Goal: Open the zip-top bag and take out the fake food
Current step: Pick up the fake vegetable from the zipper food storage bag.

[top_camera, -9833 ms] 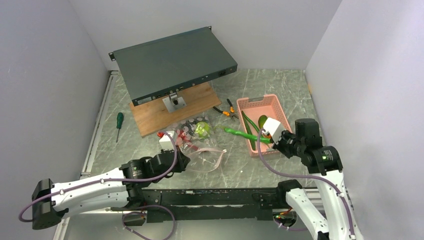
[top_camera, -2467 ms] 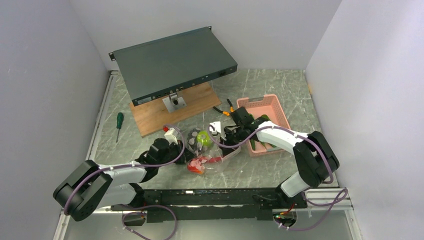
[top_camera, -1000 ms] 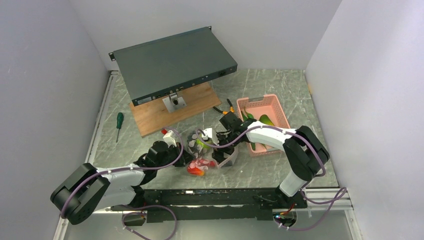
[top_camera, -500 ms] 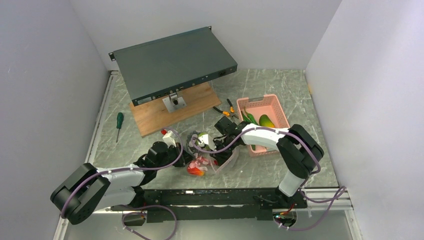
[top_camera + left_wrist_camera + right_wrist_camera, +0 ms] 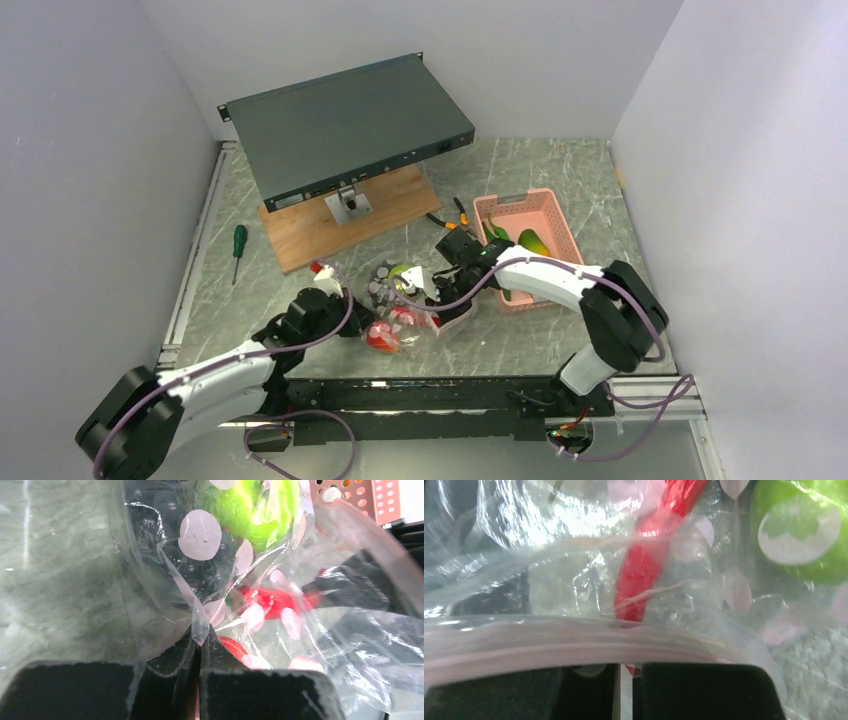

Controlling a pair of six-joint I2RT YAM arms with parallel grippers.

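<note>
Both arms stretch low across the bench (image 5: 560, 170) and meet at the bag (image 5: 392, 298) in the middle. Left hand (image 5: 200, 635) pinches its film tight, right hand (image 5: 624, 667) is clamped on a red piece of food. Food (image 5: 250, 510) sits inside.

one zip-top bag (image 5: 405, 305). inside it, one green apple (image 5: 402, 272) and what looks like two red pieces (image 5: 270, 602), though the crumpled plastic blurs them. one pink basket (image 5: 545, 205) with one mango (image 5: 532, 242). one pair of pliers (image 5: 450, 218), one screwdriver (image 5: 238, 245), one wooden board (image 5: 300, 235), one dark rack unit (image 5: 345, 125). two arms: one left arm (image 5: 215, 375), one right arm (image 5: 560, 275).
</note>
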